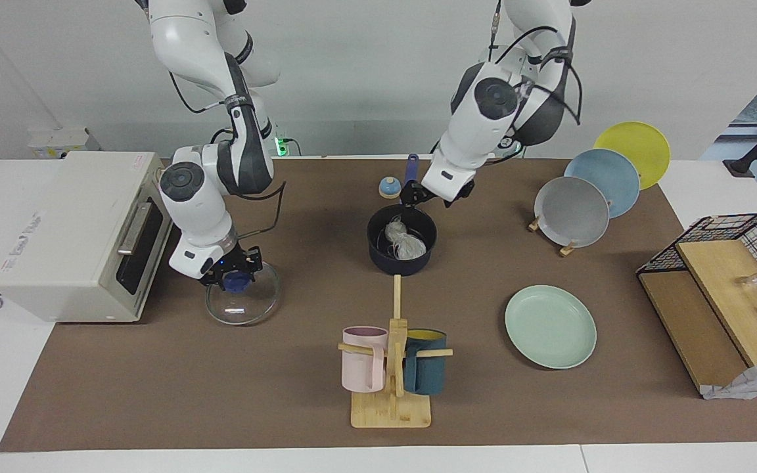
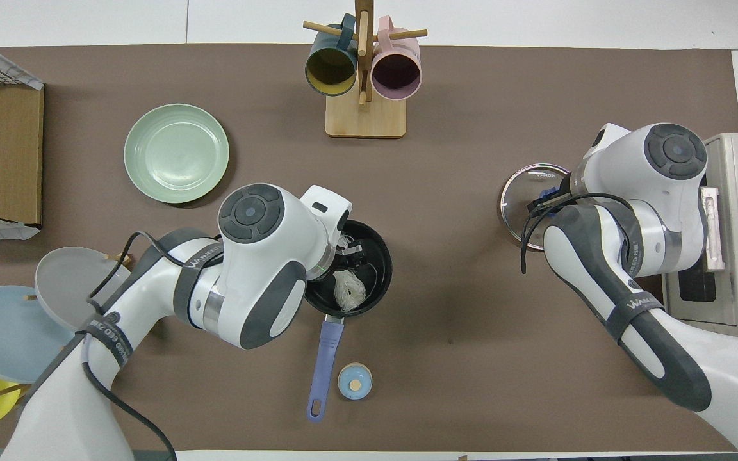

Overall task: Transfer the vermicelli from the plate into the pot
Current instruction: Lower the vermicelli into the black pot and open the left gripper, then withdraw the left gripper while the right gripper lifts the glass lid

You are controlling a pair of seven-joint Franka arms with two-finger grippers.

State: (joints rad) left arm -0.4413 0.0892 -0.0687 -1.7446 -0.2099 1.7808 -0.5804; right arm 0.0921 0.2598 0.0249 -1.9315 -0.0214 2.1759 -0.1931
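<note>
Your vermicelli (image 1: 404,242) lies inside the pot (image 1: 402,257): two whitish, translucent bundles of thin glassy strands against the black interior. The pot is a small dark navy saucepan on the brown mat near the middle of the table, its long straight blue handle (image 2: 323,358) pointing toward the robots. The plate (image 1: 550,326), round, pale mint-green and shallow with a low rim, sits bare on the mat, farther from the robots than the pot and toward the left arm's end.

Your left gripper (image 1: 412,195) hangs over the pot's rim; you cannot tell how far its fingers are parted, and nothing shows between them. Your right gripper (image 1: 235,276) is down on the blue knob of a clear glass lid (image 1: 242,294), which rests on the mat just in front of the toaster oven (image 1: 69,233); whether the fingers are closed on the knob cannot be told.

A small round blue knob-like piece with a wooden centre (image 2: 354,381) lies beside the pot handle. A bamboo mug tree (image 1: 392,374) carries a matte pink mug (image 1: 364,358) and a dark teal mug (image 1: 425,362) with a yellow inside. Grey (image 1: 571,211), light blue (image 1: 602,182) and yellow (image 1: 633,152) plates stand tilted in a wooden rack. A black wire basket with wooden boards (image 1: 720,289) sits at the left arm's end. The arm cuffs carry lettering too small to read surely.
</note>
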